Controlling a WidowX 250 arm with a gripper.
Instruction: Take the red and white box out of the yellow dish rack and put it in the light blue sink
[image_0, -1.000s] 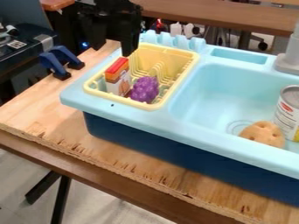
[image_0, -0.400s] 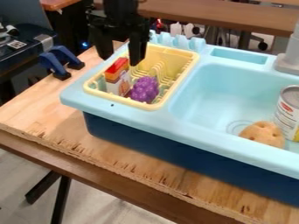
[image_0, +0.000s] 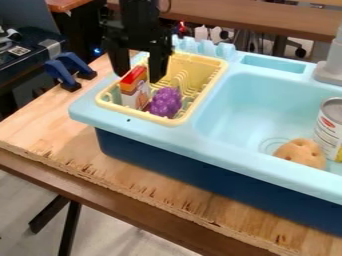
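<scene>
Gripper (image_0: 139, 77), fingers spread, is positioned above the yellow rack (image_0: 218, 65). Small box (image_0: 135, 89) (red-topped, upright) stands in the rack beside the purple grapes (image_0: 165, 102).

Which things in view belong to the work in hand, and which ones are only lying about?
In the work:
- gripper, open, at the box's top
- red-topped box, standing in the rack
- yellow rack, holding the box

Apparently just lying about:
- purple grapes, beside the box
- potato and can, in the sink
</scene>
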